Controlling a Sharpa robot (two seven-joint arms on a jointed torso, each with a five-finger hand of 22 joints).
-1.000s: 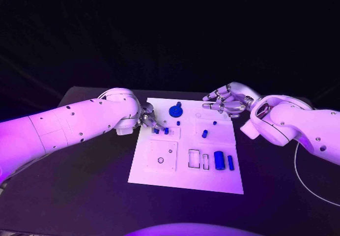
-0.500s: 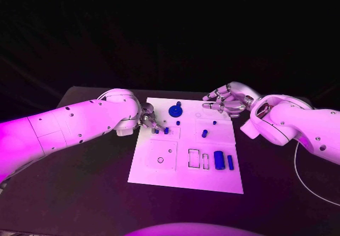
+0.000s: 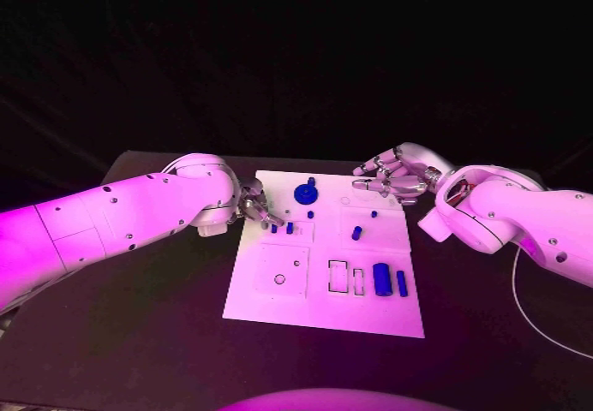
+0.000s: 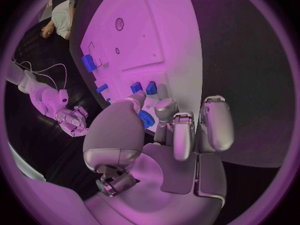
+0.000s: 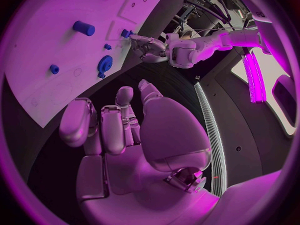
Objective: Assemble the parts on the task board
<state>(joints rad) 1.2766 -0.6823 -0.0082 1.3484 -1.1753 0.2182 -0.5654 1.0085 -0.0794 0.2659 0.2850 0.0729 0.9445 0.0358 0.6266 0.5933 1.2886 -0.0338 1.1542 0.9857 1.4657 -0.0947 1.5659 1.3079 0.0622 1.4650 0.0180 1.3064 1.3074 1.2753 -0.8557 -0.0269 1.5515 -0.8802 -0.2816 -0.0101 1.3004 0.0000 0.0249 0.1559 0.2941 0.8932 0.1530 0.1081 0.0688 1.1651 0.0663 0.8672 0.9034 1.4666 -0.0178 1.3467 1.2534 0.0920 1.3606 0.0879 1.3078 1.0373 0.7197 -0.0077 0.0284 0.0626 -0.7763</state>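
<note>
The white task board [image 3: 324, 301] lies mid-table. My left hand [image 3: 256, 208] hovers at the board's far left edge, fingers bent, tips just short of two upright blue pegs [image 3: 282, 228]. In the left wrist view the thumb [image 4: 134, 105] ends beside those pegs [image 4: 143, 88], and nothing is plainly held. My right hand [image 3: 397, 176] hangs over the far right corner with loosely curled fingers [image 5: 103, 125] and holds nothing. A round blue piece [image 3: 305, 193] sits on the board's far side, with a short peg [image 3: 356, 232] at mid-board. A cylinder [image 3: 382, 279] and a bar [image 3: 402, 282] lie at the near right.
Two tiny blue studs [image 3: 310, 214] [image 3: 374, 213] stand on the board. A square plate with two holes [image 3: 283, 270] and outlined slots [image 3: 338, 276] mark the board's near half. Black table [image 3: 148, 325] surrounds the board. My left forearm [image 3: 111, 223] spans the table's left side.
My left hand is still close to the two pegs. The right hand and the parts stay where they were.
</note>
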